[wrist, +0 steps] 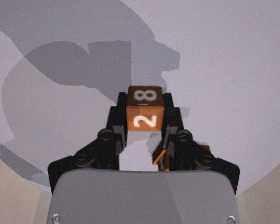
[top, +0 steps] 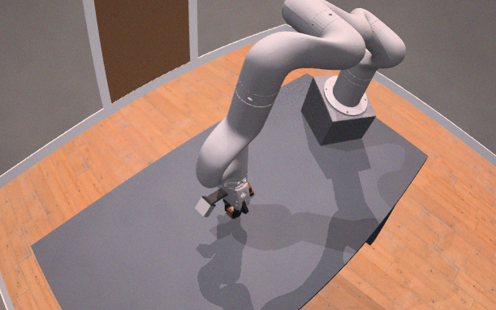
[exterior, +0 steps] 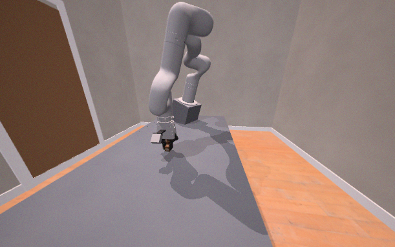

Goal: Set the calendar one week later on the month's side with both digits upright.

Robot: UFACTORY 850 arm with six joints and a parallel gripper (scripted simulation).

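My gripper [top: 239, 212] [exterior: 167, 145] [wrist: 144, 104] points down and is shut on a brown-orange cube [top: 230, 210] [exterior: 167, 148] [wrist: 152, 110]. In the wrist view the cube shows a white 8 on its far face and a white 2 on its near face, both turned sideways. Whether it touches the table cannot be told for certain. More orange-brown parts [top: 251, 189] [wrist: 161, 155] show behind the gripper, mostly hidden by the right finger in the wrist view. They may be the calendar tray; its month name, its floor and the other cube cannot be made out.
The grey table [top: 135, 211] [exterior: 107, 187] carries large shadows of the arm. The arm's base block [top: 346, 126] [exterior: 185, 111] stands at the back. The light box [top: 204, 206] [exterior: 156, 138] on a dark bracket sticks out beside the gripper.
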